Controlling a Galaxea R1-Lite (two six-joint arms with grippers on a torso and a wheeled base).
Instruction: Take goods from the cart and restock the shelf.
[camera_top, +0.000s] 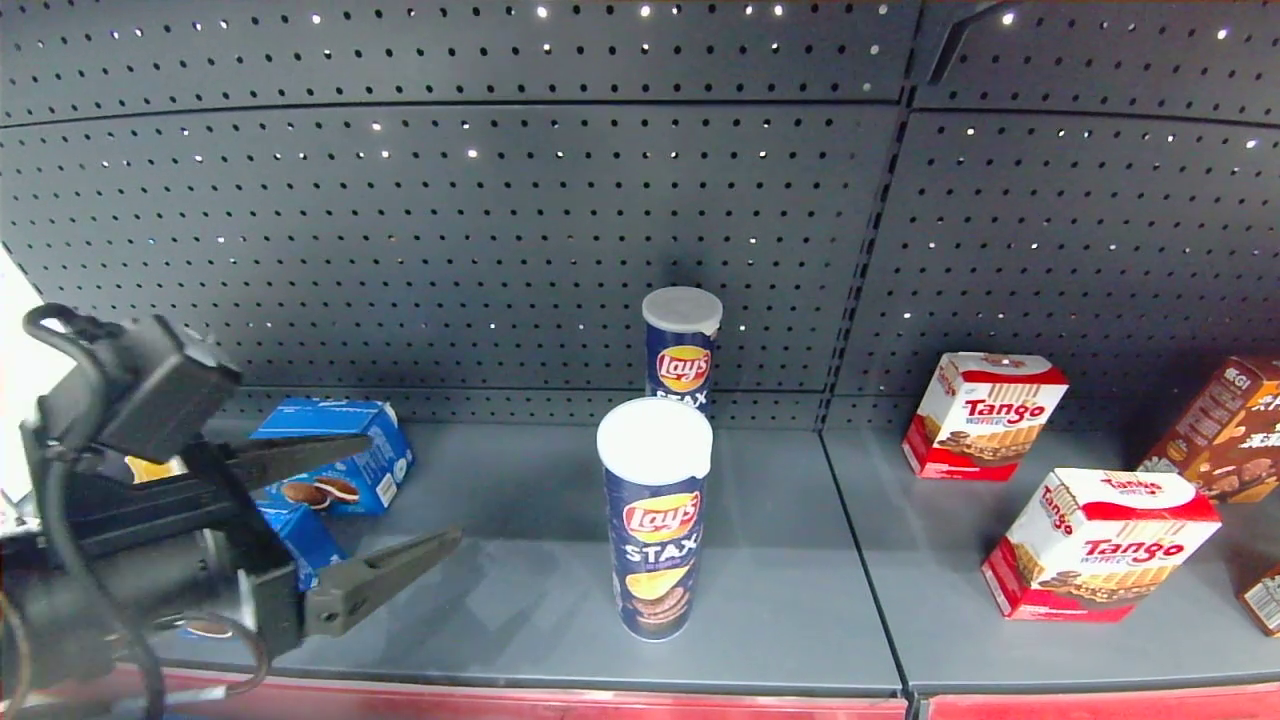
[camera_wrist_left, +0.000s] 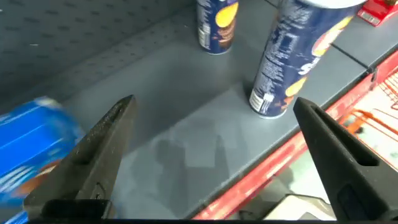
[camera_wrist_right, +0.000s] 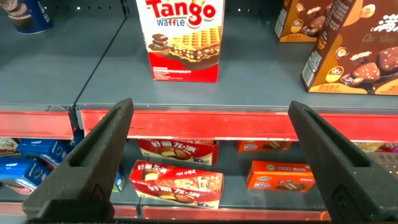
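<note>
Head view: left gripper (camera_top: 415, 488) gapes empty over the shelf (camera_top: 520, 620) front-left, front chips can (camera_top: 655, 520) stands upright just to its right, axis vertical, left arm nearer; right wrist view: right gripper (camera_wrist_right: 210, 109) also spread, facing a waffle box (camera_wrist_right: 183, 37).

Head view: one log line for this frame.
left gripper: open, empty, left of front can | right gripper (right wrist view): open, empty, facing waffle box | front can, rear can: upright on shelf
</note>
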